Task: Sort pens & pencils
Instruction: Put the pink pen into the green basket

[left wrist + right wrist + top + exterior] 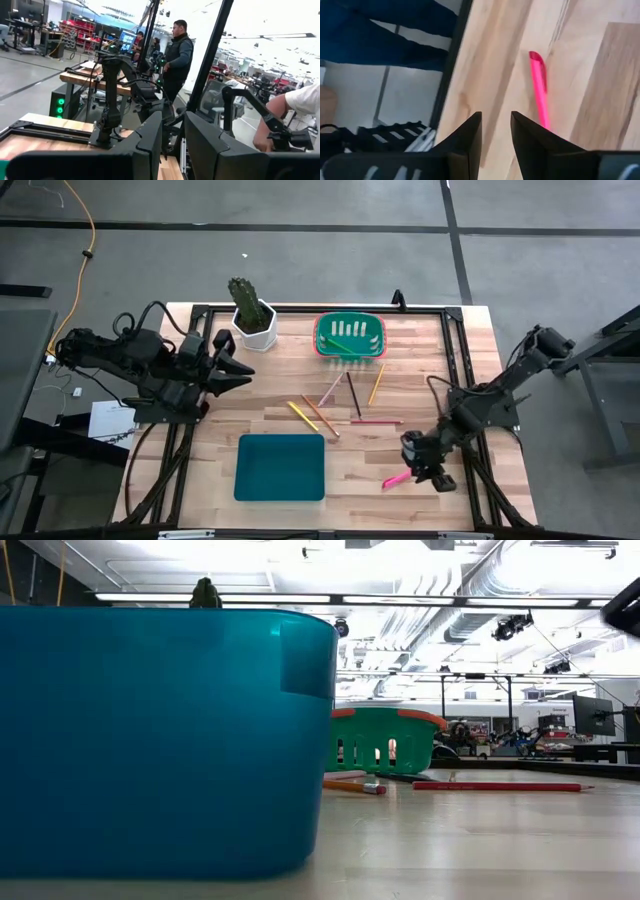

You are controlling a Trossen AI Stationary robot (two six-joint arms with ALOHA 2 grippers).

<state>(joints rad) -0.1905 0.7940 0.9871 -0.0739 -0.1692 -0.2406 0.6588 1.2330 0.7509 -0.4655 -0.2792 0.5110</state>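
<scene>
While the left gripper waits, fingers apart, at the upper left of the high view beside the cactus pot, the right gripper sits low at the lower right, fingers nearly together and empty, just beside a pink pen. Pencils lie scattered mid-frame below the green basket; the teal bin sits lower centre. To grasp well, the fingers should probably spread, straddle the pen across its width, then close near its middle.
</scene>
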